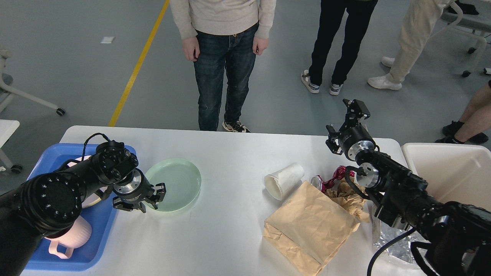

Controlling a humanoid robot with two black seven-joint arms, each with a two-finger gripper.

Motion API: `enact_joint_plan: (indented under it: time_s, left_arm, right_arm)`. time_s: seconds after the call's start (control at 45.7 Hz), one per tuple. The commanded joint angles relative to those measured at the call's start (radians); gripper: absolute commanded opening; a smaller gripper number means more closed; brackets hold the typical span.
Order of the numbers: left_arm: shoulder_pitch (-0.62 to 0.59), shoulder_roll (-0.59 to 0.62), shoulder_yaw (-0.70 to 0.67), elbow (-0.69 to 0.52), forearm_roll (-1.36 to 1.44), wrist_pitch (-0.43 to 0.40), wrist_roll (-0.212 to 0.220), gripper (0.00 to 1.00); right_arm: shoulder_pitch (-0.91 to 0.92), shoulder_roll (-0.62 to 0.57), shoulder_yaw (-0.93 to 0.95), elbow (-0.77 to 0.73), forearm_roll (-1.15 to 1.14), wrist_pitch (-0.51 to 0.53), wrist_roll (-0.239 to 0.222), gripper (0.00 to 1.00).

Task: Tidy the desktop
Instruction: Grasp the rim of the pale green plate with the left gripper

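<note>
The white desktop (230, 153) fills the lower view. A pale green plate (178, 184) lies flat on its left half. My left gripper (151, 200) sits at the plate's near-left rim with its fingers spread, holding nothing that I can see. A white paper cup (285, 180) lies on its side right of centre. Beside it are a crumpled brown paper bag (310, 226) and a crushed red can (330, 182). My right gripper (356, 108) is raised above the rubbish. It is seen small and dark.
A blue tray (57, 153) at the left edge holds a pink mug (71, 237) and a white dish partly hidden by my left arm. A cream-white bin (448, 168) stands beyond the right edge. Several people stand past the far edge. Crumpled clear plastic (399, 249) lies under my right arm.
</note>
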Motion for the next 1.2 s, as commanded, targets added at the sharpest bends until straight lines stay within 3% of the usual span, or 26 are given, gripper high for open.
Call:
enact_joint_plan:
  time_s: [0.0,0.285,0.503,0.875,1.182]
  left_arm:
    - [0.001,0.000,0.000,-0.001,0.000,-0.028,0.001,0.26]
    - [0.009,0.000,0.000,-0.004,0.000,-0.039,0.003,0.21]
    - [0.010,0.003,0.002,-0.004,0.000,-0.084,0.003,0.00]
    - [-0.017,0.014,0.002,-0.002,0.001,-0.093,0.004,0.00]
    - [-0.123,0.069,0.002,-0.002,0.001,-0.171,0.004,0.00]
  right_arm:
    - [0.000,0.000,0.000,0.000,0.000,0.000,0.000,1.00]
    - [0.000,0.000,0.000,0.000,0.000,0.000,0.000,1.00]
    - [0.000,0.000,0.000,0.000,0.000,0.000,0.000,1.00]
    - [0.000,0.000,0.000,0.000,0.000,0.000,0.000,1.00]
    - [0.000,0.000,0.000,0.000,0.000,0.000,0.000,1.00]
